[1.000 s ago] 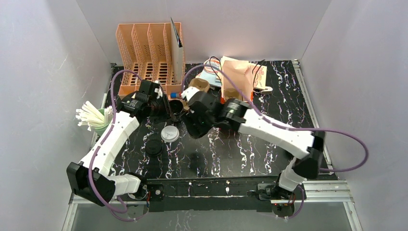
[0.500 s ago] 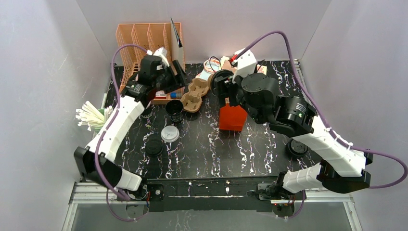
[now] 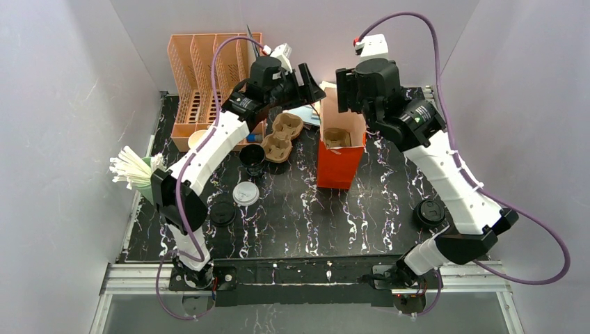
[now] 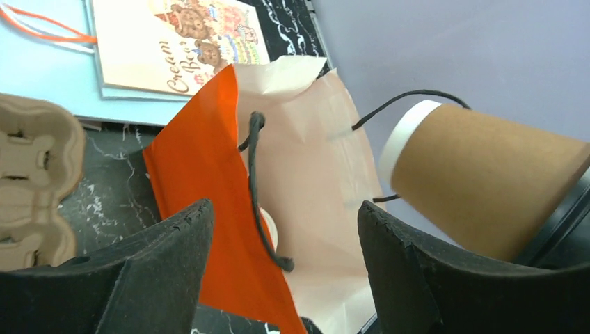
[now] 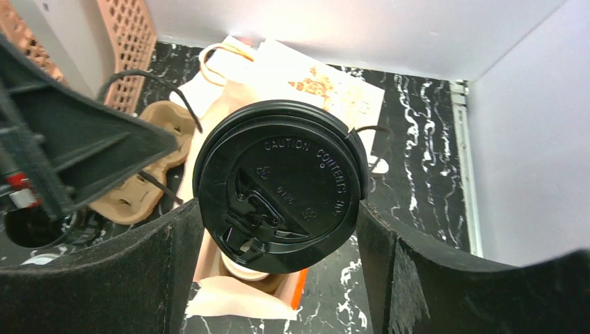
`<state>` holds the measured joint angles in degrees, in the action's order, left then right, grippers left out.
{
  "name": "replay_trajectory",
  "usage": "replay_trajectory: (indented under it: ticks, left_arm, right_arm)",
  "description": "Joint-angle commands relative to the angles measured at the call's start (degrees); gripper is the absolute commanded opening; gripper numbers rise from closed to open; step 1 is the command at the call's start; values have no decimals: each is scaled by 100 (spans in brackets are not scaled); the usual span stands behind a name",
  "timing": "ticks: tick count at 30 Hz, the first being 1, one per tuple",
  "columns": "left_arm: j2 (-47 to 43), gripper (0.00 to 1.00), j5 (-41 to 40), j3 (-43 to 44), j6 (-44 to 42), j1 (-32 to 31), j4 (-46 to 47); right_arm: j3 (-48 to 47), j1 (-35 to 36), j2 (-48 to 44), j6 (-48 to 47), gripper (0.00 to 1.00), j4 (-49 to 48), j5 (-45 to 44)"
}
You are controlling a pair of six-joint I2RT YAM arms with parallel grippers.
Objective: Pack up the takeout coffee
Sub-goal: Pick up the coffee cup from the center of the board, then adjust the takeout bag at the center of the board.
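Note:
The takeout coffee (image 4: 487, 181) is a brown kraft cup with a black lid (image 5: 278, 184). My right gripper (image 5: 278, 216) is shut on it near the lid end. The cup hangs tilted, its white-rimmed base pointing at the mouth of the orange paper bag (image 3: 339, 167). In the top view the right gripper (image 3: 346, 94) hovers over the bag's back edge. Another cup's white rim (image 5: 243, 268) shows inside the bag. My left gripper (image 4: 285, 209) is open just left of the bag's mouth and holds nothing. The bag's black cord handle (image 4: 254, 174) hangs in front of its jaws.
A cardboard cup carrier (image 3: 282, 136) lies left of the bag, with a black cup (image 3: 252, 158) in front of it. A white lid (image 3: 245, 193) and black lids (image 3: 222, 212) (image 3: 429, 212) lie on the table. An orange file rack (image 3: 209, 76) stands at the back left, a tub of white sticks (image 3: 136, 170) at the left edge.
The right arm rose and carried the lidded cup back over the bag's mouth. The left gripper swung right from the rack to the bag and opened wider.

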<state>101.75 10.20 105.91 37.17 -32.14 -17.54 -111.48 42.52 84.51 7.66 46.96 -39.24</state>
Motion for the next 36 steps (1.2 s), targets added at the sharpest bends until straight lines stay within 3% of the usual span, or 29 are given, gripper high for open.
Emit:
replay_trajectory:
  ticks: [1, 6, 10, 12, 15, 20, 24, 28, 30, 34, 36]
  left_arm:
    - [208, 71, 116, 471, 26, 15, 90]
    - [600, 45, 99, 876, 1, 15, -572]
    - [534, 10, 155, 954, 116, 15, -903]
    - [479, 0, 250, 1106, 372, 15, -1160]
    - [308, 0, 546, 1155, 929, 10, -1472]
    - [-293, 0, 1026, 307, 1672, -72, -1495]
    - [-853, 0, 1071, -261, 1828, -82, -1742]
    - [-1098, 0, 1040, -242, 1748, -82, -2149]
    - [-1088, 12, 1126, -163, 1631, -82, -2431]
    - [-1092, 51, 864, 163, 1143, -45, -3174]
    - [-1098, 62, 613, 426, 865, 54, -3508]
  right_arm:
    - [-626, -141, 268, 237, 29, 144, 717]
    - [-793, -208, 592, 542, 28, 452, 1061]
    - [-824, -328, 804, 775, 28, 898, 1271]
    - [-787, -384, 859, 882, 26, 1158, 1433]
    - [-678, -444, 804, 1056, 23, 1374, 1627]
    - [-800, -463, 787, 1097, 21, 1897, 1944]
    - [-848, -464, 816, 1194, 17, 2464, 2321]
    - [-778, -464, 788, 1307, 17, 2802, 2631]
    - [-923, -460, 880, 1308, 17, 3062, 2728]
    - [-1032, -464, 897, 1255, 17, 3187, 2863]
    - [-938, -464, 890, 1260, 17, 3184, 2878]
